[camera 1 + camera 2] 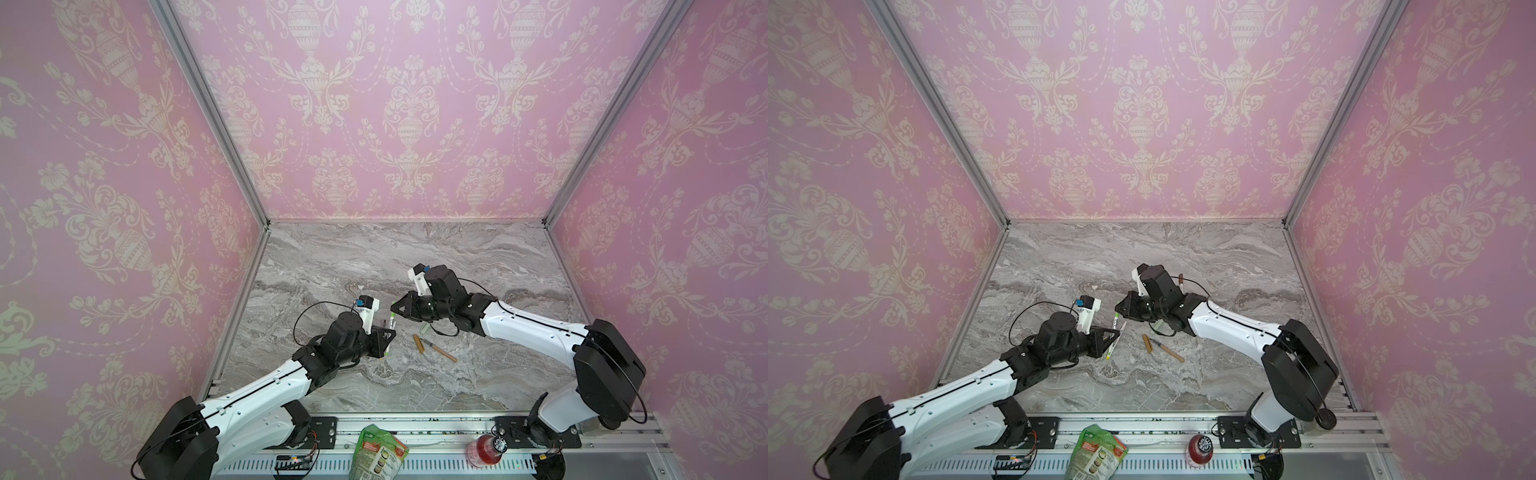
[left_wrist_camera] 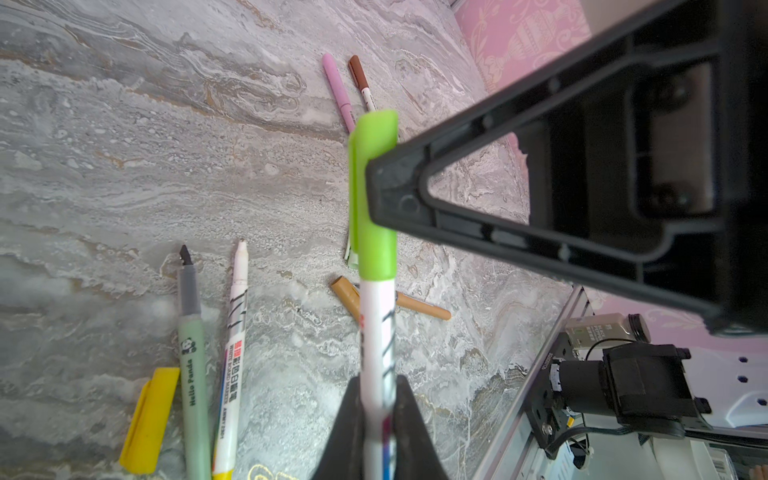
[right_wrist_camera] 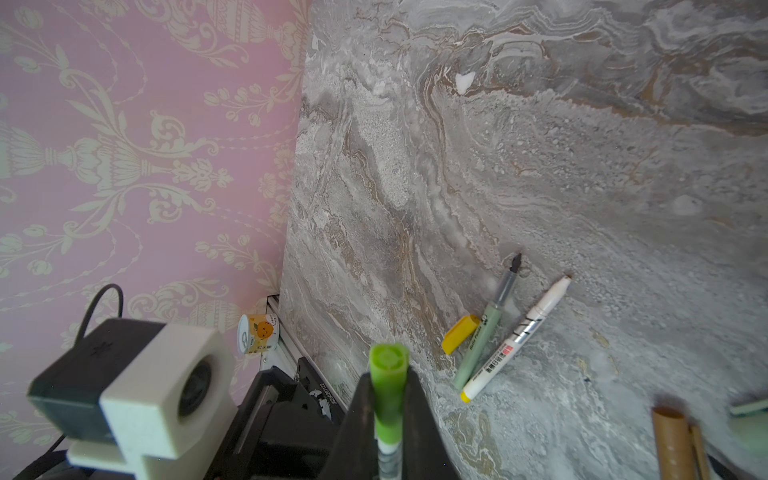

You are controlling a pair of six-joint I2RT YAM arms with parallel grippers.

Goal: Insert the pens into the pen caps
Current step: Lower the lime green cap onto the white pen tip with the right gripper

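- Though loose, pale green pen point(image 2: 192, 374) reads "Hello Panda".
- Left gripper point(image 2: 376, 399) clamps white pen point(image 2: 376, 332); right gripper point(image 3: 388, 399) clamps its lime cap point(image 2: 374, 232).
- Lower centre in both top views, cap pointing up-frame.

Lime cap point(image 2: 376, 253) on white pen point(image 2: 376, 332)

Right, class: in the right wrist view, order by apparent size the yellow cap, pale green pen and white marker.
White marker pen and pale green pen: near alike, white slightly longer.
Stubby yellow plastic cap: clearly smallest.
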